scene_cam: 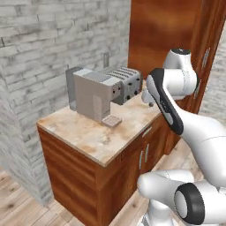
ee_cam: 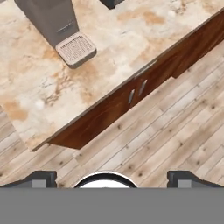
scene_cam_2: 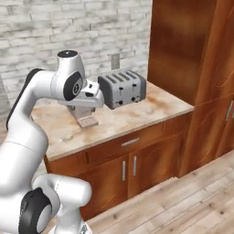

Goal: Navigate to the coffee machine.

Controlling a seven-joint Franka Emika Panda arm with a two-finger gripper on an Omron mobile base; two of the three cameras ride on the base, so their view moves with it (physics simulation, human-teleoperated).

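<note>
The coffee machine (scene_cam: 94,93) is a boxy grey unit with an overhanging top block and a small perforated drip tray (scene_cam: 111,121). It stands on the marble counter (scene_cam: 92,137) near the brick wall. In the hand view the coffee machine (ee_cam: 49,19) and its drip tray (ee_cam: 77,49) sit at the upper left. From the right base view my arm covers most of it, leaving the drip tray (scene_cam_2: 87,121) visible. My gripper (ee_cam: 112,178) hangs open above the counter's front edge and the floor, holding nothing.
A silver toaster (scene_cam: 127,81) with dark slots stands right of the machine, toaster (scene_cam_2: 122,89). A tall wooden cabinet (scene_cam_2: 192,50) bounds the counter on the right. Cabinet doors (scene_cam_2: 129,168) sit below, and a wooden floor (scene_cam_2: 183,205) lies in front.
</note>
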